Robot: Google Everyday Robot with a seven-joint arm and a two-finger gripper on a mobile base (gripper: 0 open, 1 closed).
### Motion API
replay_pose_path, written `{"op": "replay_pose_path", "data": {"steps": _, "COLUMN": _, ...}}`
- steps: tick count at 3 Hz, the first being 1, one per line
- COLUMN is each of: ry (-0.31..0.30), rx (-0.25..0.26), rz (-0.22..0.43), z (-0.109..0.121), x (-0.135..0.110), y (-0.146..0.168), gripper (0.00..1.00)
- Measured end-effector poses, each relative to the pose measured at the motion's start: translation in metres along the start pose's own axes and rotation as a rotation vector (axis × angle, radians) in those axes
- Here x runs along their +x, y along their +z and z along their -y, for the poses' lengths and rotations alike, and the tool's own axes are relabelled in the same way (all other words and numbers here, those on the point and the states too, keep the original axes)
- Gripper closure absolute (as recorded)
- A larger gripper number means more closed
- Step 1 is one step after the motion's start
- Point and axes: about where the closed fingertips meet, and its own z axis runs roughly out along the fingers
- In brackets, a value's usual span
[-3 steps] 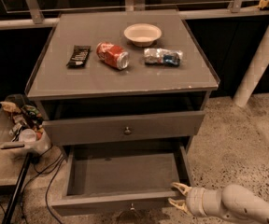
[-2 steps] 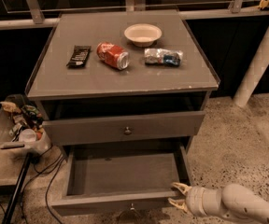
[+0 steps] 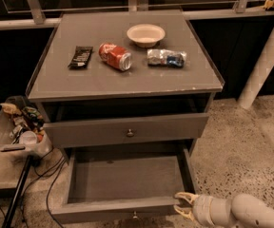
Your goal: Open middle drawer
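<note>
Grey all over, the cabinet (image 3: 127, 87) stands against a dark railing, its flat top carrying four things in a loose row: a black snack wrapper (image 3: 81, 56) at the left, a red soda can (image 3: 114, 56) lying on its side beside it, a pale round bowl (image 3: 146, 34) set a little farther back, and a crumpled silver-and-blue bag (image 3: 166, 58) at the right. Below the top, the upper slot is a dark gap. The middle drawer (image 3: 127, 130) sits under it, its flat front panel carrying a small round metal knob (image 3: 130, 133) at centre; the panel stands only slightly forward of the cabinet frame. The bottom drawer (image 3: 127, 184) is pulled well out, showing a shallow bare grey box inside, with a small knob (image 3: 135, 216) on its front at the lower edge of the view. The gripper (image 3: 183, 205) is low at the right, just beside the front right corner of the bottom drawer, well below the middle drawer's knob. Its two pale fingers (image 3: 185, 197) point left toward that corner and stand apart with a narrow gap between them, holding nothing. The light-coloured arm (image 3: 251, 213) runs off to the lower right. At the left, a clear bin (image 3: 18, 129) of mixed small items sits on a stand, with black cables (image 3: 51, 175) trailing on the speckled floor (image 3: 241, 146).
</note>
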Motion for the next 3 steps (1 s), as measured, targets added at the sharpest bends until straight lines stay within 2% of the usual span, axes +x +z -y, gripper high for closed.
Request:
{"op": "replay_pose_path", "data": {"steps": 1, "ry": -0.001, "rx": 0.000, "rz": 0.000, "z": 0.0008, "x": -0.0015, "y": -0.0010, "gripper": 1.00}}
{"op": "replay_pose_path", "data": {"steps": 2, "ry": -0.001, "rx": 0.000, "rz": 0.000, "z": 0.0008, "x": -0.0015, "y": -0.0010, "gripper": 0.81}}
{"op": "replay_pose_path", "data": {"steps": 3, "ry": -0.001, "rx": 0.000, "rz": 0.000, "z": 0.0008, "x": -0.0015, "y": -0.0009, "gripper": 0.58}}
